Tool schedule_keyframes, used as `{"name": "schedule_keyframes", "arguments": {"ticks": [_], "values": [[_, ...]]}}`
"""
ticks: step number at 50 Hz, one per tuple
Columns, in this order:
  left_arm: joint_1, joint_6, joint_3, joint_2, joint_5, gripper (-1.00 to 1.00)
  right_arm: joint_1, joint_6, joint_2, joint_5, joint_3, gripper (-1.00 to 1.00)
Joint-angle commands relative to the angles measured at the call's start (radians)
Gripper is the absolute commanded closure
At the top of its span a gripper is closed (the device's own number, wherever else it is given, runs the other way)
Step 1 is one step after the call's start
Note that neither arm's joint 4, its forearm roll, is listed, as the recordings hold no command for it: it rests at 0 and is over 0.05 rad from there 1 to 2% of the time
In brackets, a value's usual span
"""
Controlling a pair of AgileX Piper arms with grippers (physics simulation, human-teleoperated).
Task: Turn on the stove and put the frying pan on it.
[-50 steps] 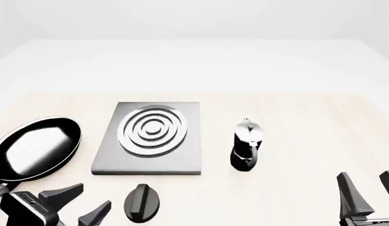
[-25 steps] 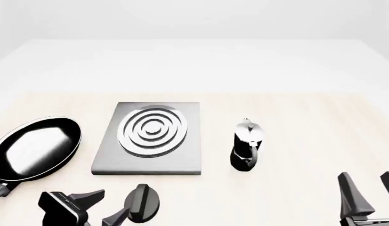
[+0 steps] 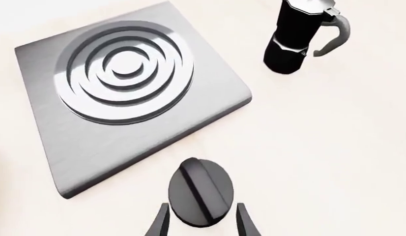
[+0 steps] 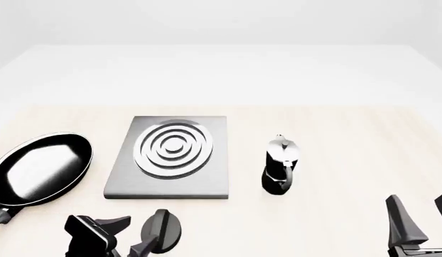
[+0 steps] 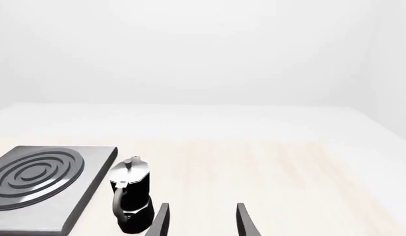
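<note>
Centring our left gripper, fingers spread, around the knob beside the stove, we should clamp its ridge squarely before twisting; our right gripper idles, parted.

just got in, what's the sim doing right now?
The left gripper is open at the black knob in front of the stove, a finger on either side, not closed on it. The frying pan sits on the table left of the stove, not on the burner. The coffee pot stands right of the stove. The right gripper is open at the near right, holding nothing.
</note>
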Motion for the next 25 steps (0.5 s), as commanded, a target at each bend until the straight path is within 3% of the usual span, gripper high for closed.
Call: {"name": "schedule_keyframes", "arguments": {"ticks": [1,25], "values": [[-0.003,0.002,0.001,0.151,-0.14,-1.0,-0.005,0.001,0.0,0.0,0.001,-1.0],[-0.021,-0.003,-0.009,0.322,-0.285,-1.0,-0.014,0.004,0.0,0.003,-0.002,-1.0]]}}
